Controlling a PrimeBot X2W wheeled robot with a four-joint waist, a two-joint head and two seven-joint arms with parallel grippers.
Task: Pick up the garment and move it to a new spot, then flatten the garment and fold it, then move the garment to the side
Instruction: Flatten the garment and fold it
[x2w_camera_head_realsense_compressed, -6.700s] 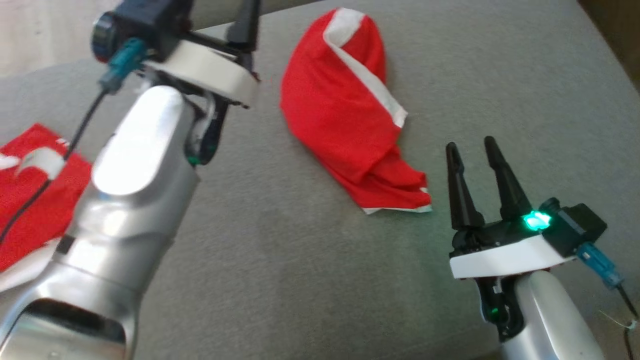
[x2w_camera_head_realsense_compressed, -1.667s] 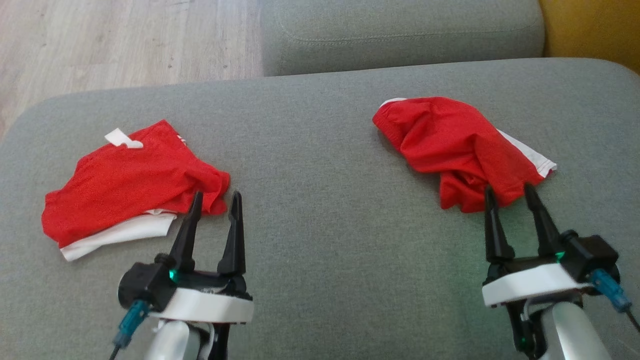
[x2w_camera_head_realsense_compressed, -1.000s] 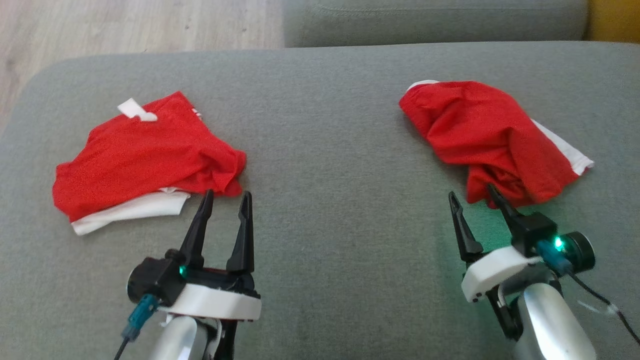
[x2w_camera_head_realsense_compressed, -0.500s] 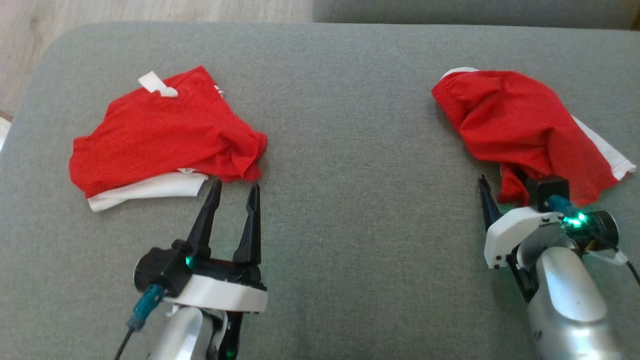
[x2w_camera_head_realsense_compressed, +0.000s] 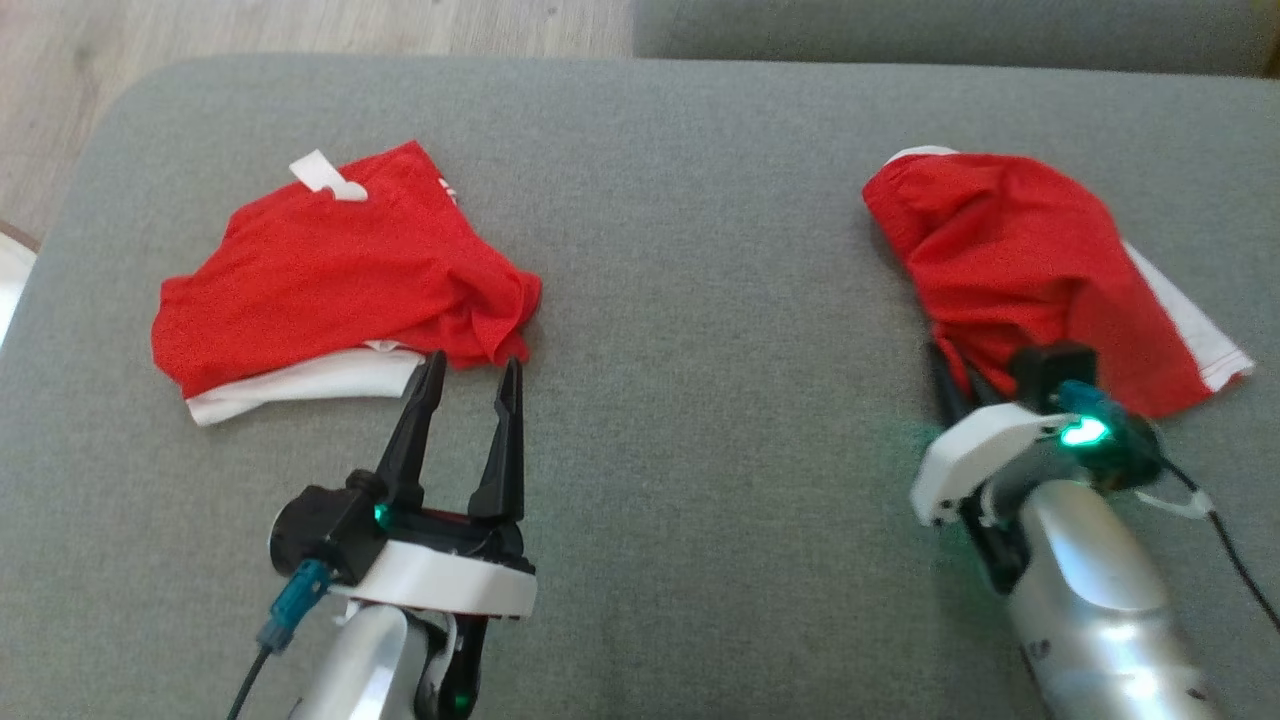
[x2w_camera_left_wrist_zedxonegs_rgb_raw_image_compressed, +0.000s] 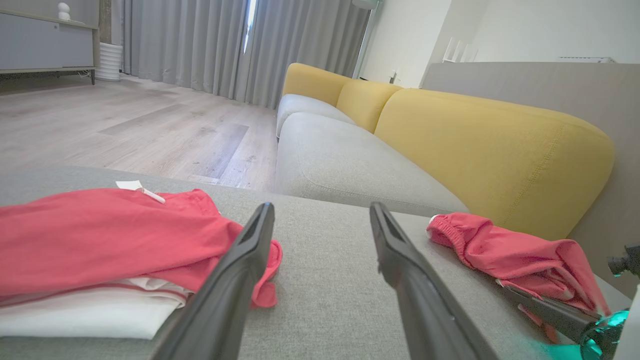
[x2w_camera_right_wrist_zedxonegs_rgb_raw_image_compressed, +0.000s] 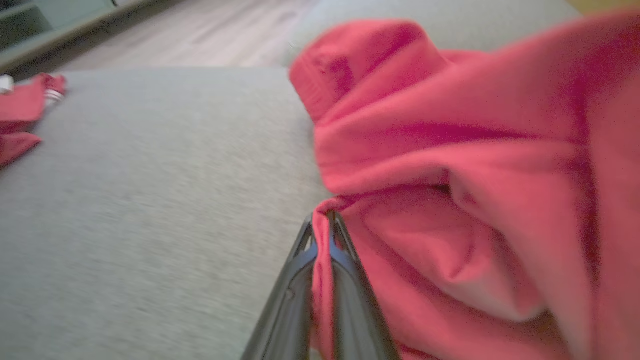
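**Right wrist view: near edge of the garment pinched, lift not yet made**

The right gripper (x2w_camera_right_wrist_zedxonegs_rgb_raw_image_compressed: 322, 220) is clamped on a narrow fold at the near edge of the garment (x2w_camera_right_wrist_zedxonegs_rgb_raw_image_compressed: 450, 150), with red cloth running down between the two dark fingers. The rest of the garment lies crumpled on the right side of the grey cushion (x2w_camera_head_realsense_compressed: 700, 250), its white-trimmed hem at the far right. This view is blurred, so how deep the bite goes cannot be told.

Seen from the head, the left gripper (x2w_camera_head_realsense_compressed: 473, 360) stands with its fingers apart and holds nothing. Its tips are just beside the rumpled corner of a second garment (x2w_camera_head_realsense_compressed: 340, 270), red over white, which lies on the left of the cushion, well apart from the first. Whether the tips touch it cannot be told.

Judged risks:
- The hold appears to be on one thin fold. The hanging weight of the cloth could pull it free during the lift.
- The bundle is bunched. It may unroll unevenly and trail over the cushion, leaving more to flatten.
- The cushion is soft and woven. Fingers pressed low could snag the cover or sink into it.
- The left gripper's tips could disturb the second garment if that arm advances.

Beyond the cushion lie a grey seat with yellow backrests (x2w_camera_left_wrist_zedxonegs_rgb_raw_image_compressed: 490, 145), a pale wooden floor (x2w_camera_left_wrist_zedxonegs_rgb_raw_image_compressed: 125, 130) and grey curtains (x2w_camera_left_wrist_zedxonegs_rgb_raw_image_compressed: 200, 45).
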